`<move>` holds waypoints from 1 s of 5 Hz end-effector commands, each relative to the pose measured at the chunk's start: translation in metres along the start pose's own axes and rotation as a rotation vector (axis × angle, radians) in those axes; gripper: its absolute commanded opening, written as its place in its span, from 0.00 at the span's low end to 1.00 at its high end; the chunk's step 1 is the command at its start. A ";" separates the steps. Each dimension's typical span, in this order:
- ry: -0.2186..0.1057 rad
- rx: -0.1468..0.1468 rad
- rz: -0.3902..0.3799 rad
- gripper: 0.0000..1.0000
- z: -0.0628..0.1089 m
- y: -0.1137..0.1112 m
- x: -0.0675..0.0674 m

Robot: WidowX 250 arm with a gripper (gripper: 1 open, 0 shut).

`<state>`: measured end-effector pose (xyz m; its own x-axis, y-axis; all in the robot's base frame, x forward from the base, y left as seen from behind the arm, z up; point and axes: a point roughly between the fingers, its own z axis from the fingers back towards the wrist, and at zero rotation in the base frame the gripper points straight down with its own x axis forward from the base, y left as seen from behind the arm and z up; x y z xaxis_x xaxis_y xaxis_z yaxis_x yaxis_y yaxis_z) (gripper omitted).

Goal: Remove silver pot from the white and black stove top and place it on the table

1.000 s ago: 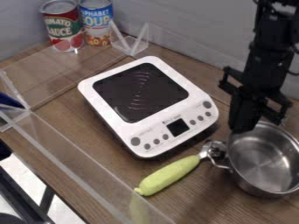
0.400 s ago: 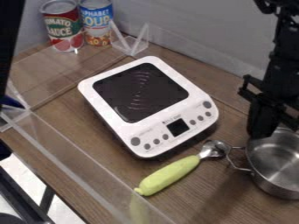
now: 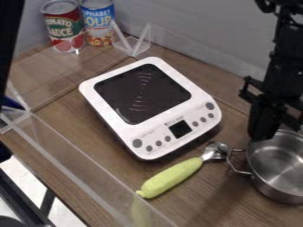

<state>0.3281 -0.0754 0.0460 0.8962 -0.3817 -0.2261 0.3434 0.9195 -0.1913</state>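
Observation:
The silver pot (image 3: 275,173) sits low at the right front of the brown table (image 3: 66,97), off the stove top (image 3: 148,99), and is partly cut by the frame's right edge. My black gripper (image 3: 268,133) comes down from above onto the pot's far rim, its fingers shut on the rim. The white stove top with its black glass square lies bare in the middle of the table. The fingertips are partly hidden behind the pot's rim.
A small metal spoon-like piece (image 3: 215,152) lies between the stove and the pot. Its yellow-green handle (image 3: 174,177) lies in front of the stove. Two cans (image 3: 78,24) stand at the back left. Clear acrylic walls (image 3: 71,164) line the table's edges.
My gripper and the pot shifted together to the right, so the pot now lies partly past the frame's edge. In the last half second they barely moved.

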 end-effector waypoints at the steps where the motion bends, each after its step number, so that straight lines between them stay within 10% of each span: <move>1: -0.077 -0.008 0.028 0.00 0.028 0.005 0.003; 2: -0.080 -0.029 0.047 1.00 0.030 0.005 0.003; 3: -0.074 -0.051 0.058 0.00 0.021 0.007 0.010; 4: -0.071 -0.075 0.064 1.00 0.014 0.008 0.017; 5: -0.053 -0.089 0.035 0.00 0.013 -0.001 0.016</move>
<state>0.3378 -0.0788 0.0377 0.9074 -0.3475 -0.2361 0.2829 0.9209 -0.2682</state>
